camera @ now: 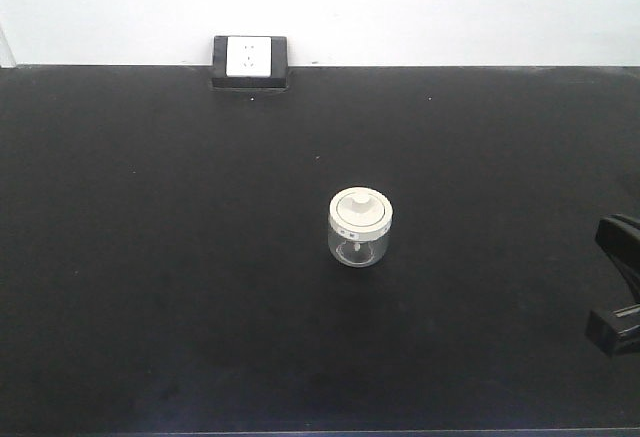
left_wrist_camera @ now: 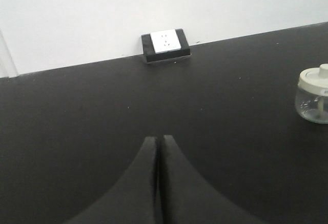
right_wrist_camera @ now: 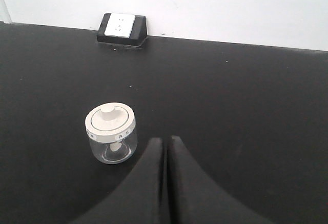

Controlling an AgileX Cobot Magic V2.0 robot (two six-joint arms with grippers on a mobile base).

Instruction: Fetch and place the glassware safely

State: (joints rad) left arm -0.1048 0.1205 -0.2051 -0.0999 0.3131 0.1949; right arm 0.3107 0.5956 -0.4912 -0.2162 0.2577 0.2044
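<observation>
Right wrist view: the right gripper [right_wrist_camera: 165, 141] has its fingers pressed together, tips just right of the glass jar [right_wrist_camera: 110, 133], not touching it. The left gripper [left_wrist_camera: 158, 139] likewise has its fingers pressed together, with nothing between them. The jar stands upright, lid on, near the middle of the black table [camera: 150, 257]. A wall socket [camera: 249, 60] sits at the table's far edge.
</observation>
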